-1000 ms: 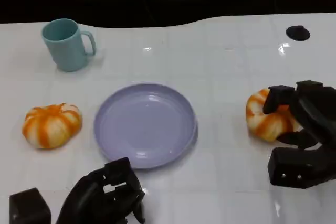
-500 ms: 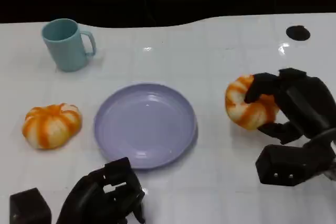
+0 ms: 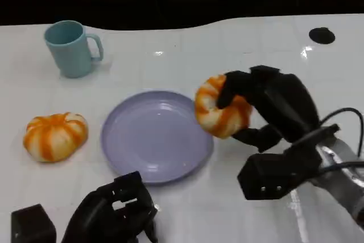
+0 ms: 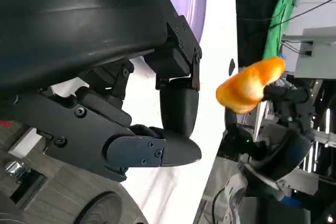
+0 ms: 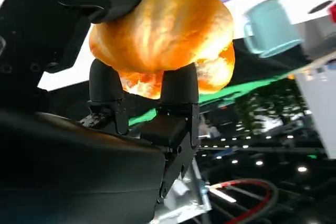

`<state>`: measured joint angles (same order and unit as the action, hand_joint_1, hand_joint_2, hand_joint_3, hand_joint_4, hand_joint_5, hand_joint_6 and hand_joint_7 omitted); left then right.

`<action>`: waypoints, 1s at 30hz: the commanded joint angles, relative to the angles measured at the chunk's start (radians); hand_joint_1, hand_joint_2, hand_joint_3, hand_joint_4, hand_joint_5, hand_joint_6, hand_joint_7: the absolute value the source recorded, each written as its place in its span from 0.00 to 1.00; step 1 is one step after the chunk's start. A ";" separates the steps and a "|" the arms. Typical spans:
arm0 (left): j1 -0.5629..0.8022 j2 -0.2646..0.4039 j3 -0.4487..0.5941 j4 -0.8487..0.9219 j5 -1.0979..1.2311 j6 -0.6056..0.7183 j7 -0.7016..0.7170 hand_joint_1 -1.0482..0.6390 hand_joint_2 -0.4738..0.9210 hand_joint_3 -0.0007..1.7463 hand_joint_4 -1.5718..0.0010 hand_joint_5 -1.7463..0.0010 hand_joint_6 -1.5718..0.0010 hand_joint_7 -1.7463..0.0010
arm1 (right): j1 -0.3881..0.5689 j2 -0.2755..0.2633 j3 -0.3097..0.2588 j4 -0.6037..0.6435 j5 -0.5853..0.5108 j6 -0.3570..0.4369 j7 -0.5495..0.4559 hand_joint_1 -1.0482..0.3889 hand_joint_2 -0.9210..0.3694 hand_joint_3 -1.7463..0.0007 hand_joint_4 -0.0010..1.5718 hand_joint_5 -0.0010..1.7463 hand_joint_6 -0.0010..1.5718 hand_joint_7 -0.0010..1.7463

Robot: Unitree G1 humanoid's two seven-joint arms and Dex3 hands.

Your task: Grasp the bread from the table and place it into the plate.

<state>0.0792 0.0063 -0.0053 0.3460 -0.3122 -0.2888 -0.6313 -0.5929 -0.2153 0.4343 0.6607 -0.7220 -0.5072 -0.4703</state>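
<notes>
My right hand (image 3: 273,112) grips an orange-and-white striped bread roll (image 3: 219,109) and holds it in the air over the right rim of the lavender plate (image 3: 151,140). The right wrist view shows that roll (image 5: 163,30) close up, clamped between black fingers (image 5: 176,85). A second striped roll (image 3: 55,135) lies on the table left of the plate. My left hand (image 3: 116,214) sits low at the near edge in front of the plate, fingers curled in around nothing. From the left wrist view the held roll (image 4: 249,85) hangs beyond my left hand (image 4: 131,93).
A teal mug (image 3: 71,48) stands at the back left of the white table (image 3: 239,55). A small black disc (image 3: 322,35) lies at the back right. The table's far edge runs just behind them against a dark background.
My right hand has lifted the roll off the table and carried it left, from the right side to above the plate's right rim. The left hand has stayed put.
</notes>
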 commanded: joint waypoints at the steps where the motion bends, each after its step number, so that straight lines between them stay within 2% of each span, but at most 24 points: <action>1: 0.011 0.015 0.006 -0.006 -0.001 -0.001 -0.003 0.27 0.88 0.30 0.51 0.00 0.54 0.16 | -0.039 0.033 0.016 0.021 -0.001 -0.012 0.006 0.65 0.53 0.22 0.64 1.00 0.52 0.92; 4: 0.013 0.017 0.005 -0.011 0.003 0.000 0.001 0.26 0.88 0.29 0.51 0.00 0.53 0.16 | -0.056 0.063 0.030 0.039 -0.005 -0.019 0.006 0.64 0.51 0.22 0.65 1.00 0.49 0.99; 6: 0.014 0.017 0.004 -0.012 0.003 -0.002 0.000 0.27 0.88 0.29 0.51 0.00 0.53 0.16 | -0.069 0.083 0.041 0.056 -0.008 -0.022 0.010 0.63 0.50 0.24 0.65 1.00 0.49 0.97; 7: 0.014 0.015 0.004 -0.010 0.000 -0.003 -0.003 0.27 0.88 0.30 0.51 0.00 0.53 0.16 | -0.077 0.095 0.047 0.066 -0.010 -0.022 0.010 0.63 0.50 0.22 0.65 1.00 0.52 0.91; 8: 0.015 0.015 0.003 -0.009 0.000 -0.003 -0.004 0.28 0.87 0.30 0.51 0.00 0.54 0.16 | -0.085 0.107 0.052 0.078 -0.012 -0.021 0.009 0.62 0.50 0.20 0.64 1.00 0.54 0.89; 12: 0.017 0.012 0.000 -0.012 -0.002 -0.001 -0.006 0.28 0.87 0.31 0.51 0.00 0.54 0.17 | -0.115 0.155 0.073 0.127 -0.030 -0.006 -0.011 0.62 0.48 0.23 0.64 1.00 0.48 0.99; 19: 0.023 0.011 -0.005 -0.021 0.006 -0.007 0.005 0.27 0.87 0.31 0.50 0.00 0.53 0.16 | -0.159 0.203 0.096 0.200 -0.031 -0.011 -0.014 0.62 0.44 0.29 0.62 1.00 0.46 1.00; 20: 0.023 0.011 -0.006 -0.021 0.005 -0.008 0.003 0.27 0.88 0.31 0.50 0.00 0.54 0.16 | -0.163 0.206 0.099 0.207 -0.031 -0.011 -0.010 0.62 0.42 0.30 0.60 1.00 0.48 0.90; 21: 0.023 0.010 -0.006 -0.022 0.003 -0.008 0.001 0.27 0.88 0.31 0.50 0.00 0.54 0.16 | -0.166 0.207 0.101 0.208 -0.032 -0.005 0.000 0.62 0.41 0.30 0.58 1.00 0.50 0.85; 22: 0.025 0.010 -0.007 -0.024 0.004 -0.005 0.003 0.27 0.88 0.31 0.50 0.00 0.54 0.16 | -0.169 0.207 0.105 0.209 -0.034 -0.001 0.010 0.61 0.40 0.34 0.56 0.97 0.51 0.74; 23: 0.026 0.010 -0.008 -0.027 0.004 -0.003 0.006 0.27 0.88 0.31 0.50 0.00 0.54 0.16 | -0.171 0.206 0.107 0.208 -0.035 0.002 0.016 0.58 0.35 0.47 0.54 0.87 0.54 0.55; 24: 0.026 0.009 -0.008 -0.028 0.005 -0.001 0.007 0.27 0.87 0.31 0.50 0.00 0.54 0.16 | -0.172 0.205 0.109 0.208 -0.036 0.004 0.019 0.57 0.31 0.54 0.54 0.82 0.57 0.44; 25: 0.025 0.009 -0.008 -0.027 0.004 -0.005 0.005 0.27 0.87 0.31 0.50 0.00 0.54 0.16 | -0.172 0.205 0.111 0.206 -0.036 0.010 0.027 0.57 0.29 0.58 0.53 0.80 0.59 0.38; 26: 0.025 0.008 -0.009 -0.026 0.005 -0.009 0.004 0.28 0.88 0.32 0.51 0.00 0.54 0.16 | -0.172 0.204 0.113 0.203 -0.036 0.017 0.036 0.55 0.29 0.61 0.48 0.73 0.56 0.30; 28: 0.024 0.008 -0.009 -0.025 0.007 -0.012 0.005 0.28 0.88 0.32 0.51 0.00 0.54 0.15 | -0.169 0.195 0.122 0.192 -0.045 0.032 0.055 0.53 0.30 0.62 0.43 0.63 0.52 0.23; 30: 0.024 0.008 -0.010 -0.026 0.010 -0.010 0.011 0.27 0.87 0.32 0.50 0.00 0.54 0.15 | -0.166 0.185 0.129 0.177 -0.051 0.049 0.081 0.49 0.30 0.61 0.33 0.50 0.46 0.17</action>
<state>0.0950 0.0058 -0.0189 0.3306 -0.3135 -0.2907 -0.6316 -0.7418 -0.0095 0.5578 0.8638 -0.7681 -0.4774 -0.4178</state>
